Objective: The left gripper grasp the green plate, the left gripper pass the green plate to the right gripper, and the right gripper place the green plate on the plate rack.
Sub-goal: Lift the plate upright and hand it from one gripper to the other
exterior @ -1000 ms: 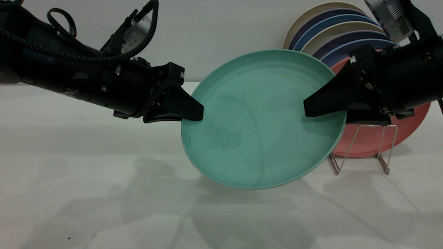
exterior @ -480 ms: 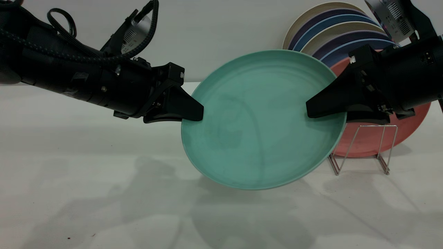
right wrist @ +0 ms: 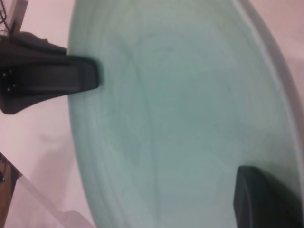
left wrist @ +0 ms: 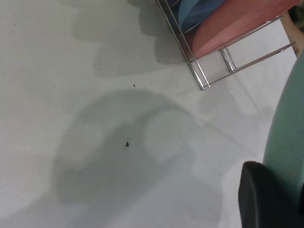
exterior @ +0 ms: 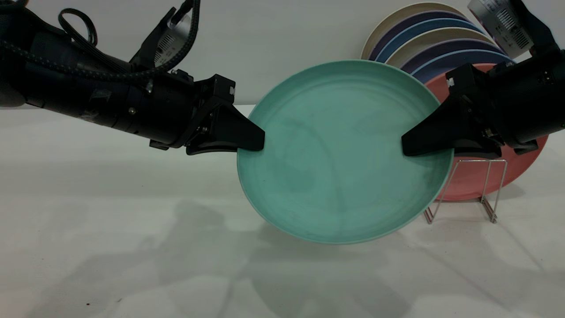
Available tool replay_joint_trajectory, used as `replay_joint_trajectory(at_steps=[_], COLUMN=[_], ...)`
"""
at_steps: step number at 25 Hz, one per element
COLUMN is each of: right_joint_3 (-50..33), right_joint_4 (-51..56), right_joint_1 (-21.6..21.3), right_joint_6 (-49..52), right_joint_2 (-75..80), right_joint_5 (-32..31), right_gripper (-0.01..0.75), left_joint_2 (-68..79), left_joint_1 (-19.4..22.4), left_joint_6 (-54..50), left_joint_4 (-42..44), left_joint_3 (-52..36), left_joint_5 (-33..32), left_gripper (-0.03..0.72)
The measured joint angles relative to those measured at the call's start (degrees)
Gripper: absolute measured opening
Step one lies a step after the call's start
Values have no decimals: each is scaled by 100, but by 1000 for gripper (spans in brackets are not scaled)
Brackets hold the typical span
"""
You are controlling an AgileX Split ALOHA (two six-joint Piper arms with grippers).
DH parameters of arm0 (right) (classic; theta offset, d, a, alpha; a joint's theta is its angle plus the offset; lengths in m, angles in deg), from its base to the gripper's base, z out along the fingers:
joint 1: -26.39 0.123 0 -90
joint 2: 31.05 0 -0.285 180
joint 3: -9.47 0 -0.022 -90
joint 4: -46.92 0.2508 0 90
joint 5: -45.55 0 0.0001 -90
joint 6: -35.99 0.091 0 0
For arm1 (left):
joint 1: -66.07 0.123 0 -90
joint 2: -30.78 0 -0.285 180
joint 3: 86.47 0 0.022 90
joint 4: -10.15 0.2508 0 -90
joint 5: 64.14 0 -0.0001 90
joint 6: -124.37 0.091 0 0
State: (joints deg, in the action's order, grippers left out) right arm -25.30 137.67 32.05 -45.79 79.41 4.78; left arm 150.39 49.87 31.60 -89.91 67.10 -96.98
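Exterior view: green plate (exterior: 340, 154) held clear of the white table (exterior: 110, 247), tilted with its face toward the camera, pinched at opposite rims. Left gripper (exterior: 255, 142) clamped onto the plate's left edge, right gripper (exterior: 410, 148) clamped onto its right edge. Just behind and below the right gripper, plate rack (exterior: 481, 190) on the table, bearing a salmon-pink plate (exterior: 521, 163) at the front and a row of blue and beige plates (exterior: 423, 39) behind it. Left wrist view: black fingertip (left wrist: 266, 197) pressed against the green rim (left wrist: 287, 142), rack wires (left wrist: 213, 66) and pink plate (left wrist: 237, 23) farther off on the table. Right wrist view: near fingertip (right wrist: 263, 199) lying on the plate's face (right wrist: 180, 118), left gripper (right wrist: 88, 78) gripping the far rim.
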Motion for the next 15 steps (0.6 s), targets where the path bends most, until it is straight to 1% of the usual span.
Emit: replay_joint_trajectory(at_steps=[4, 7, 10, 13, 15], right_joint_3=[0, 0, 0, 0, 0], right_joint_4=[0, 0, 0, 0, 0], right_joint_1=[0, 6, 6, 6, 6], right_joint_6=[-23, -62, -62, -62, -62], right_joint_2=[0, 0, 0, 0, 0], right_joint_5=[-34, -161, -182, -184, -136], right_gripper=[69, 67, 67, 67, 67], left_joint_2=[0, -6, -11, -10, -10], left_joint_1=[0, 0, 0, 0, 11], left_joint_6=[0, -11, -23, -238, -476], left_joint_4=[2, 7, 75, 305, 541], left_joint_3=[0, 0, 5, 5, 5], left_joint_5=[-103, -226, -242, -242, -236], left_gripper=[84, 147, 272, 442, 536])
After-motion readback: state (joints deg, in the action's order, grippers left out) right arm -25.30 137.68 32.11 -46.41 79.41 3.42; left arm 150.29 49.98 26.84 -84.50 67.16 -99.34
